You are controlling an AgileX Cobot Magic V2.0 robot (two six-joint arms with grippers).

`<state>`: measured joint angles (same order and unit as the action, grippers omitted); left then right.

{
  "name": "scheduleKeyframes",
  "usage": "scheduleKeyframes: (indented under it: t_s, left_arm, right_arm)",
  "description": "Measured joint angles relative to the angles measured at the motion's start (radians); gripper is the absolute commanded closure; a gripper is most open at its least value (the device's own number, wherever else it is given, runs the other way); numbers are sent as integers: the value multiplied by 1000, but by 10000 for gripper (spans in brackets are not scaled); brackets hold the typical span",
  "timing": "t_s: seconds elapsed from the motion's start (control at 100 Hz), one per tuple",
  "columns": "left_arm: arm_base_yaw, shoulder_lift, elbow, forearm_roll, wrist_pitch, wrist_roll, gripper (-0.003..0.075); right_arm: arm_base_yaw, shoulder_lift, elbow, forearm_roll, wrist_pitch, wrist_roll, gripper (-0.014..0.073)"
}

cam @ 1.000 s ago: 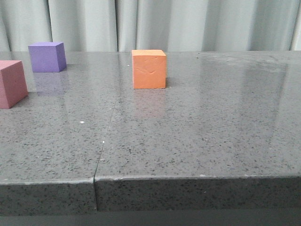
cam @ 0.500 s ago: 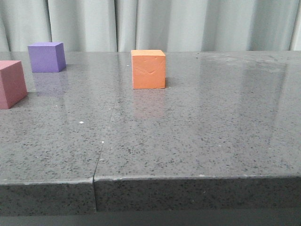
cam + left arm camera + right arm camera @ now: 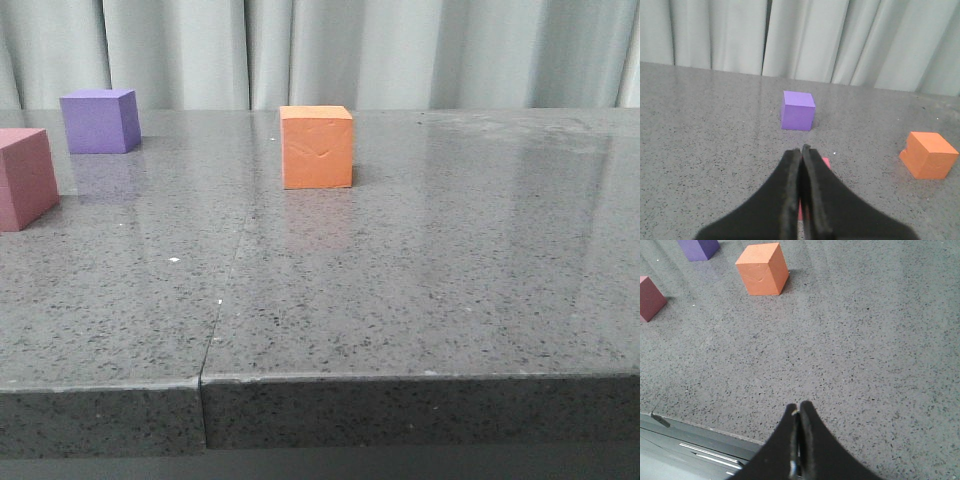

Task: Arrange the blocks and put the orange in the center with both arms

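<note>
A grey speckled stone table (image 3: 420,290) fills the front view, with a thin seam running from its near edge back toward the middle, and a pale pleated curtain (image 3: 400,50) hangs behind it.

The orange cube (image 3: 317,147) stands flat on the table near the middle, slightly left of centre and toward the far side. It has no long axis; one face is turned almost squarely to the front camera, and that face bears a small crease mark. The purple cube (image 3: 99,121) sits flat at the far left, one corner edge turned a little toward the camera. The dusky pink cube (image 3: 26,178) rests nearer and further left, cut by the picture's edge. All three are well apart from one another.

In the left wrist view, the left gripper (image 3: 801,155) has its black fingers pressed together with nothing between them; a sliver of the pink cube shows just behind them, the purple cube lies beyond, the orange cube off to one side.

The right gripper (image 3: 799,410) is likewise clenched on nothing, above bare table near the front edge, well away from the orange cube.
</note>
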<state>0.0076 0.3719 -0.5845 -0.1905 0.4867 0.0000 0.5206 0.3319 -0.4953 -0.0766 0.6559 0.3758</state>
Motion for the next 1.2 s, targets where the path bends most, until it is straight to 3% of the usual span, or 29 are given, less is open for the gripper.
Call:
scheduleKeyframes:
  t_s: [0.13, 0.25, 0.32, 0.49, 0.54, 0.7, 0.86, 1.2]
  left_arm:
    - [0, 118, -98, 0, 66, 0, 731]
    - [0, 216, -168, 0, 121, 0, 629]
    - [0, 263, -194, 2, 140, 0, 503]
    - [0, 336, -221, 2, 142, 0, 76]
    - [0, 347, -223, 2, 140, 0, 5]
    - [0, 377, -226, 2, 139, 0, 68]
    - [0, 403, -232, 2, 112, 0, 81]
    - [0, 605, -447, -41, 184, 249, 81]
  right_arm:
    - [0, 0, 0, 0, 0, 0, 661]
    - [0, 0, 0, 0, 0, 0, 661]
    - [0, 0, 0, 0, 0, 0, 661]
    - [0, 0, 0, 0, 0, 0, 661]
    - [0, 0, 0, 0, 0, 0, 661]
    - [0, 0, 0, 0, 0, 0, 661]
    - [0, 0, 0, 0, 0, 0, 661]
    - [0, 0, 0, 0, 0, 0, 661]
